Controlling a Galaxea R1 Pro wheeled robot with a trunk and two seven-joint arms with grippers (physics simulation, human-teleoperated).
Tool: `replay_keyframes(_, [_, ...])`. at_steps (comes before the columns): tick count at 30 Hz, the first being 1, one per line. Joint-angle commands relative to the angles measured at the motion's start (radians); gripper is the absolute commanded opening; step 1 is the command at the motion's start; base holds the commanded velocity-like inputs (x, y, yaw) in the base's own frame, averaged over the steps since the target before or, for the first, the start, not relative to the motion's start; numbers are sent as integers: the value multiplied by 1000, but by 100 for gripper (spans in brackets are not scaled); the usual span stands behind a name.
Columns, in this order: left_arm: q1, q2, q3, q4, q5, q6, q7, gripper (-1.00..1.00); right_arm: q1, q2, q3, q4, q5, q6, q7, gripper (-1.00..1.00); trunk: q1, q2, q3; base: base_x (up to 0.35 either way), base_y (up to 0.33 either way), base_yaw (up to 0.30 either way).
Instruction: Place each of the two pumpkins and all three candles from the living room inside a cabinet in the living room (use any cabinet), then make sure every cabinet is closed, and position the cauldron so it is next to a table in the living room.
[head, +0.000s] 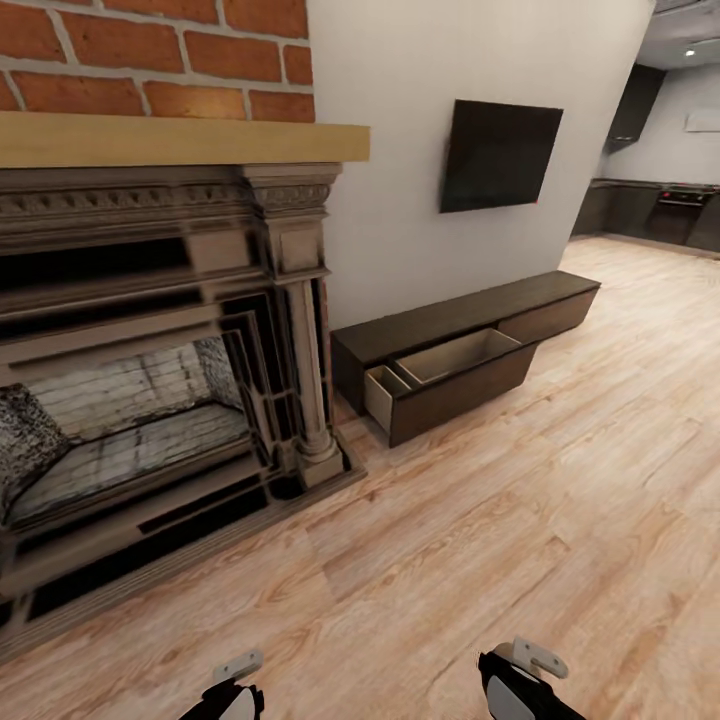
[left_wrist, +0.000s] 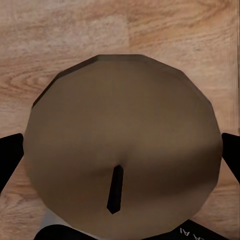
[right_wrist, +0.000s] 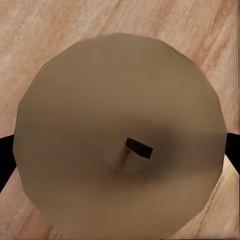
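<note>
A brick-topped stone fireplace (head: 150, 380) takes up the left of my head view, with pale wood floor (head: 520, 540) running to a distant kitchen. Against the white wall, beneath a dark wall-mounted screen (head: 500, 155), sits the cabinet (head: 470, 315), low and dark brown, with one drawer (head: 455, 380) pulled out; I can see nothing in it from this angle. At the bottom edge my left gripper (head: 232, 690) and right gripper (head: 520, 680) only just show. In the left wrist view a tan candle (left_wrist: 122, 150), wick toward the camera, sits between the dark fingers (left_wrist: 10, 155), which appear closed against its sides. The right wrist view shows a second candle (right_wrist: 120, 135) held the same way. I judge two candles are on their way to the open drawer; the third candle, both pumpkins, closing up and the cauldron are left.
</note>
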Motion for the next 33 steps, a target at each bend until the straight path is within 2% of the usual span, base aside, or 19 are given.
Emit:
replay_keyframes(1, [0,1,-9,-2,5,6,7,-100,-1,-1,8,-1,-13,-7,4,-100,0,0,-1,0,0,-279])
replay_keyframes(33, [0,-3,-9,-2,5,6,7,-100,-1,-1,8,0,-11,-10,4,-100,0,0,-1,0,0,-279])
